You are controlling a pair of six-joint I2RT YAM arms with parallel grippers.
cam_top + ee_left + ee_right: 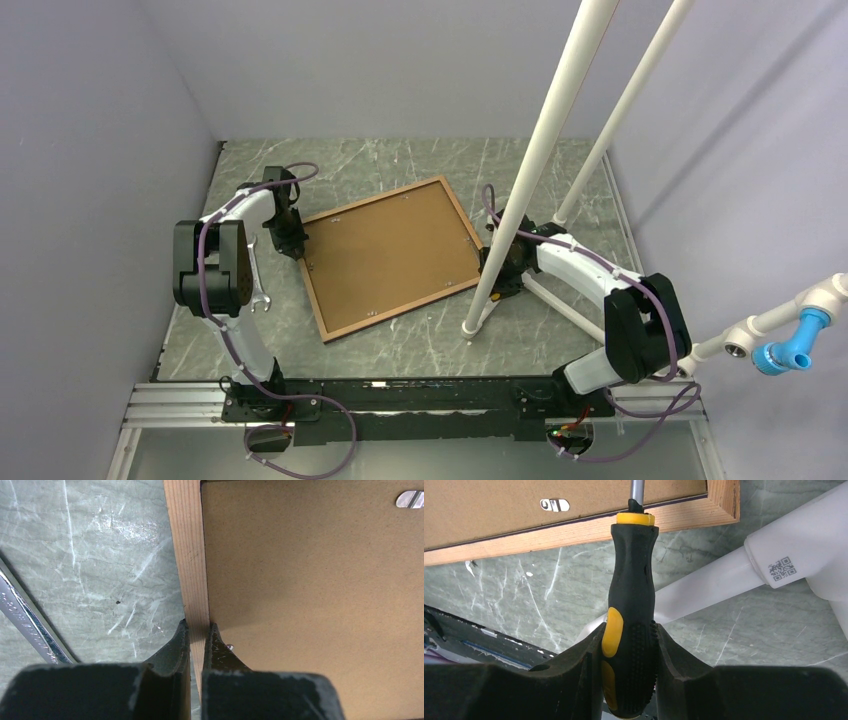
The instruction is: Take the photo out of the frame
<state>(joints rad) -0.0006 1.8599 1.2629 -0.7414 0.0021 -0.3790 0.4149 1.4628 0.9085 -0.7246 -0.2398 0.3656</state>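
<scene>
The frame (405,306) lies face down in the middle of the table, showing its brown backing board (390,255) inside a light wood rim (187,555). The photo is hidden under that board. My left gripper (293,245) is at the frame's left edge, and in the left wrist view it (198,626) is shut on the wood rim, one finger outside and one on the board. My right gripper (500,265) is off the frame's right corner. It (630,627) is shut on a black and yellow screwdriver (631,580), whose metal shaft reaches over the rim (574,532) near a metal turn clip (555,504).
Two slanted white pipes (530,170) rise from feet just right of the frame, and one pipe (704,587) runs close behind the screwdriver. A steel wrench (30,620) lies left of the frame by the left arm. Grey walls enclose three sides.
</scene>
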